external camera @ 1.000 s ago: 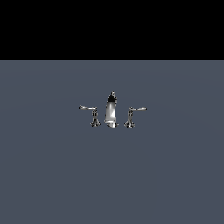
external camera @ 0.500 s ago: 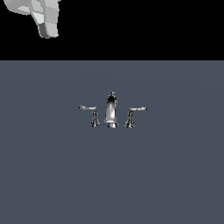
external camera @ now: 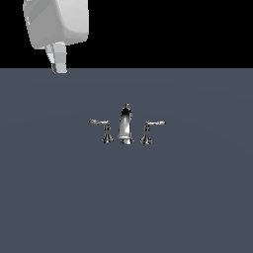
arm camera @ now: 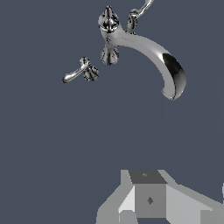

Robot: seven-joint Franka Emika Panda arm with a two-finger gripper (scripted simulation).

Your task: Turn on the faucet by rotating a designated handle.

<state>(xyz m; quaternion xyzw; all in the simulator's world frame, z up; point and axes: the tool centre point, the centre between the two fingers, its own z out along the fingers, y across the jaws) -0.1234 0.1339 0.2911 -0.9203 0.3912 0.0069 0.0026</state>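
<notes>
Item: my gripper. It hangs at the upper part of the exterior view, toward that view's left, a white blocky body with one pale finger showing beneath it. I cannot tell from either view how far the jaws stand apart. I see nothing in its hold. It is well apart from the faucet and touches nothing. In the wrist view only grey and white parts of my own hardware show along one edge.

Item: faucet. Chrome, three pieces, standing upright on the dark grey surface near the middle of the exterior view. The central spout is tall and tapered with a small knob on top; in the wrist view it curves out in a broad arc to an open mouth.

Item: handle. A thin chrome lever on a short flared post, on the exterior view's left of the spout, just beside it but not touching. Its arm lies roughly level and points away from the spout. The wrist view also shows it, apart from the spout base.

Item: second lever. Matching piece on the exterior view's right of the spout, arm pointing outward likewise. In the wrist view it is partly cut off by the frame edge.
</notes>
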